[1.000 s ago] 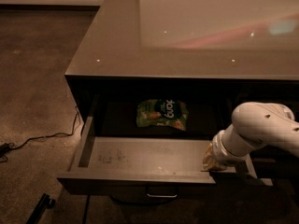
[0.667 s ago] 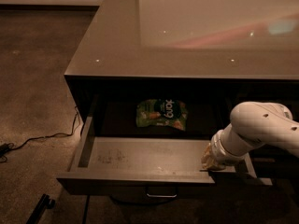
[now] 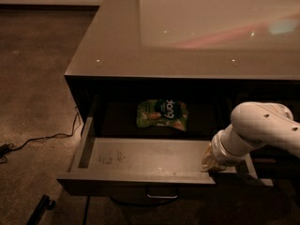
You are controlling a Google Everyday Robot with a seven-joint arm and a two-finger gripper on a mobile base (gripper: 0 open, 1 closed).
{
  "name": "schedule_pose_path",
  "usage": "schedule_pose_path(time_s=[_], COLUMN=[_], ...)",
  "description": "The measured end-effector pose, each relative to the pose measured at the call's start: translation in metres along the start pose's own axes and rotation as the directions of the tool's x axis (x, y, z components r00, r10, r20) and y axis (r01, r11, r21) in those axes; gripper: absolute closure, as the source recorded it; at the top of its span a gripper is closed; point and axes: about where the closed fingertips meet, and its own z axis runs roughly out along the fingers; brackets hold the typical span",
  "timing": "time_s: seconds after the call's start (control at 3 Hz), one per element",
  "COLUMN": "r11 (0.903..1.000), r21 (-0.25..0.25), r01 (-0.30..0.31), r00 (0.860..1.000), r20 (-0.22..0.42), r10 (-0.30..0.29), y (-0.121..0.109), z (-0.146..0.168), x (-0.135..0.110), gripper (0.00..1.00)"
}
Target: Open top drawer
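The top drawer (image 3: 136, 178) stands pulled far out from under the glossy counter, its grey floor bare near the front. Its small metal pull (image 3: 161, 194) shows under the front edge at centre. A green snack bag (image 3: 162, 114) lies at the back of the drawer. My white arm (image 3: 262, 130) reaches in from the right, and the gripper (image 3: 211, 162) rests at the drawer's front right corner, against the front panel's top edge. The fingertips are hidden behind the wrist and the panel.
The counter top (image 3: 197, 32) overhangs the drawer's rear. A black cable (image 3: 42, 138) runs over the speckled floor at the left. A dark object (image 3: 41, 207) lies on the floor at the lower left. A neighbouring dark drawer front (image 3: 276, 165) sits behind my arm.
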Motion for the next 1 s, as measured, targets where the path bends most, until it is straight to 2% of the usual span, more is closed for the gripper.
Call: schedule_pose_path(time_s=[0.33,0.67,1.0], r11=[1.0000,1.0000,1.0000], r21=[0.000,0.000,0.000], r01=[0.000,0.000,0.000], r00=[1.000,1.000,1.000], r20=[0.000,0.000,0.000], r10=[0.000,0.000,0.000], y=[0.0000,0.0001,0.0001], z=[0.0000,0.0001,0.0001], x=[0.0000,0.0000,0.0000], gripper=[0.12,0.00,0.00])
